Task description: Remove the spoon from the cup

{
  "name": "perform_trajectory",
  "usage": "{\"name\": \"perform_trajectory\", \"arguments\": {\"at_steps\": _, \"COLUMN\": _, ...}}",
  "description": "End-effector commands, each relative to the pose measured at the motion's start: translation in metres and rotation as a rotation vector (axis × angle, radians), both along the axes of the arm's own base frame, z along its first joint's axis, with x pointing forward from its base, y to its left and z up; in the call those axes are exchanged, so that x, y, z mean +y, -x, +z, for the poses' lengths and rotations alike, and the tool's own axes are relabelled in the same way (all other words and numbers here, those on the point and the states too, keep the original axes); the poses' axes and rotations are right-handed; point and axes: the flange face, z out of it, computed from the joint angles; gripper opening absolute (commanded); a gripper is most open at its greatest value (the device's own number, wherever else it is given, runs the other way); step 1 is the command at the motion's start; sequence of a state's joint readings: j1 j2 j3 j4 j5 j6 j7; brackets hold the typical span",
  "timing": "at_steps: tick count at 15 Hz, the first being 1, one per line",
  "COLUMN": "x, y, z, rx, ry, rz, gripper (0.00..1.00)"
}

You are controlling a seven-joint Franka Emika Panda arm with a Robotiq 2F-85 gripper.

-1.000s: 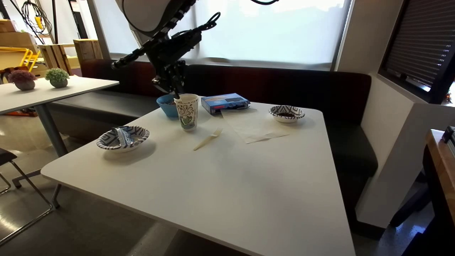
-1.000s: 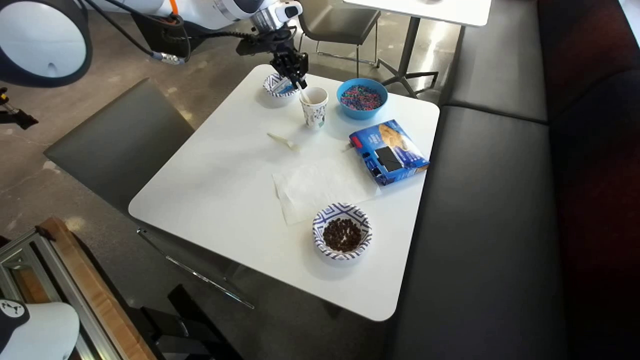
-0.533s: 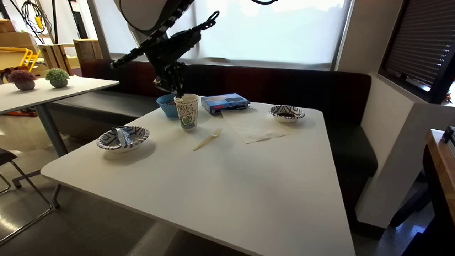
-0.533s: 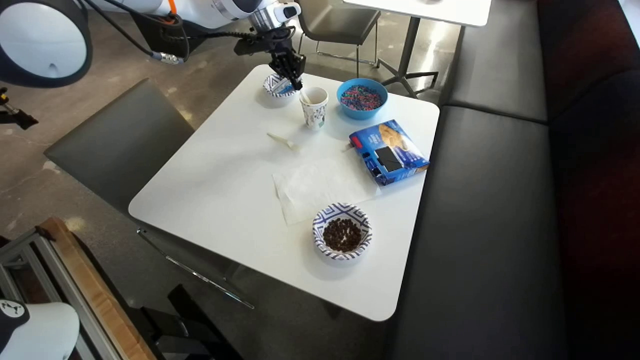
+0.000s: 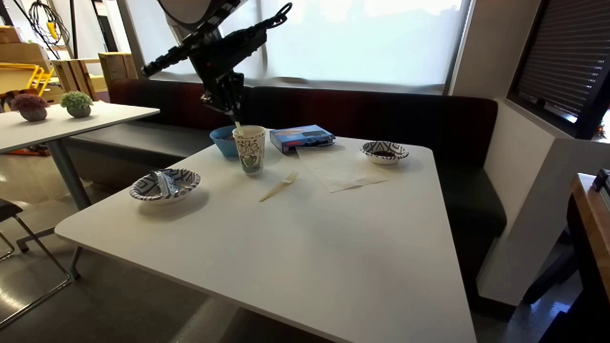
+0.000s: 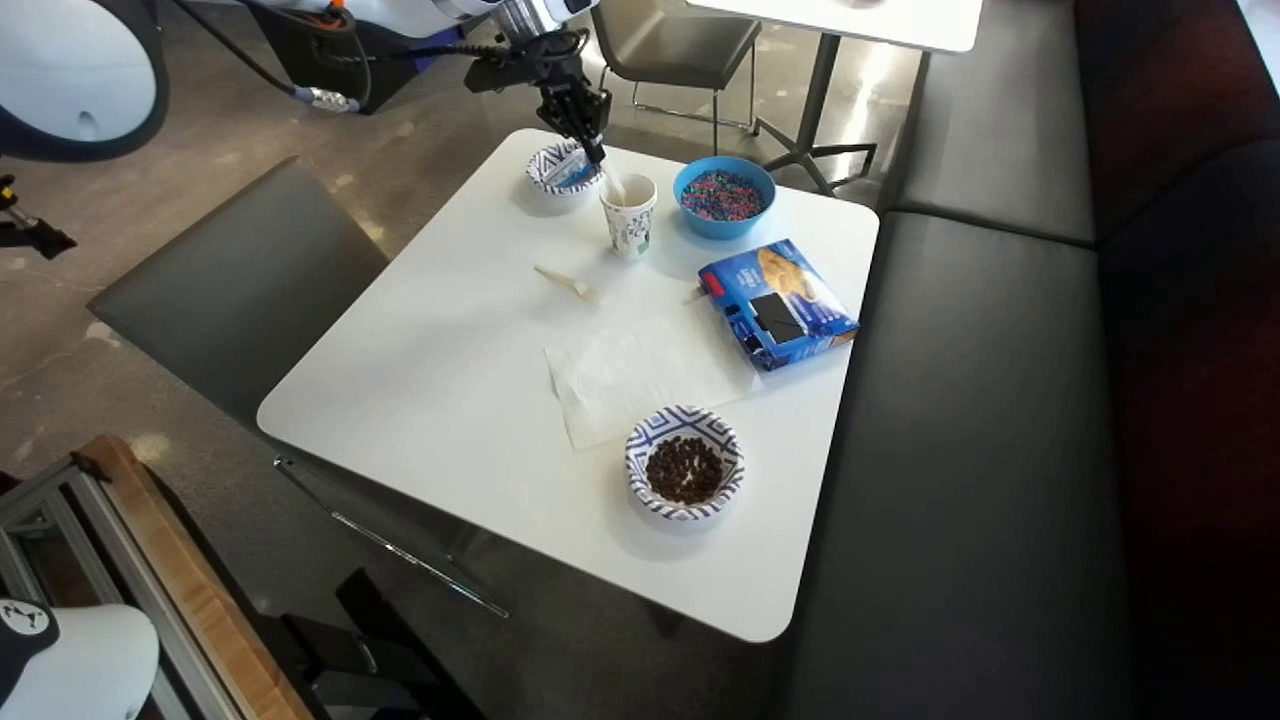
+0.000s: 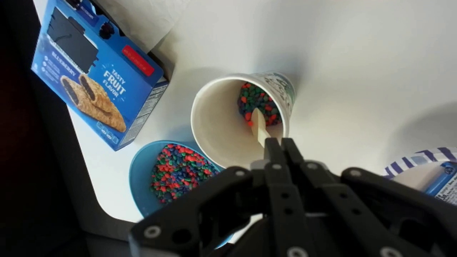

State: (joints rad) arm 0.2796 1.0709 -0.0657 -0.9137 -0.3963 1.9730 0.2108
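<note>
A paper cup point(image 5: 251, 155) with a printed pattern stands upright on the white table; it also shows in an exterior view point(image 6: 630, 232) and in the wrist view point(image 7: 217, 117), with coloured pebbles at its bottom. The pale spoon point(image 7: 260, 125) leans inside the cup, its lower end over the pebbles. Its upper part shows above the rim in both exterior views point(image 5: 239, 128) point(image 6: 614, 185). My gripper point(image 7: 280, 141) is shut on the spoon's upper end, just above the cup rim; the held end is hidden by the fingers. It also shows in both exterior views point(image 5: 235, 118) point(image 6: 597, 158).
A blue bowl point(image 6: 722, 228) of coloured pebbles stands close beside the cup. A blue box point(image 6: 778, 305), a napkin point(image 6: 640, 380) and a pale fork point(image 5: 279, 186) lie nearby. One patterned bowl point(image 5: 164, 197) holds a packet; another point(image 6: 685, 505) holds dark pieces.
My gripper has closed on the spoon, and more of the spoon shows between the fingertips and the cup. The cup has shifted very slightly.
</note>
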Motion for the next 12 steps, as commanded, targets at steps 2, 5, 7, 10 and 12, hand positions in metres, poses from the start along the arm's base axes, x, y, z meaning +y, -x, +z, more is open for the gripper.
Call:
{"name": "perform_trajectory", "arguments": {"at_steps": 2, "x": 0.012, "y": 0.010, "z": 0.024, "rx": 0.010, "ry": -0.011, "rz": -0.004, "gripper": 0.01}}
{"name": "perform_trajectory", "arguments": {"at_steps": 5, "x": 0.020, "y": 0.017, "z": 0.040, "rx": 0.004, "ry": -0.008, "rz": -0.035, "gripper": 0.01}}
{"name": "perform_trajectory", "arguments": {"at_steps": 7, "x": 0.023, "y": 0.024, "z": 0.050, "rx": 0.014, "ry": -0.005, "rz": -0.072, "gripper": 0.01}}
{"name": "perform_trajectory", "arguments": {"at_steps": 10, "x": 0.024, "y": 0.037, "z": 0.061, "rx": 0.046, "ry": 0.012, "rz": -0.146, "gripper": 0.01}}
{"name": "perform_trajectory", "arguments": {"at_steps": 12, "x": 0.024, "y": 0.044, "z": 0.069, "rx": 0.042, "ry": 0.022, "rz": -0.188, "gripper": 0.01}}
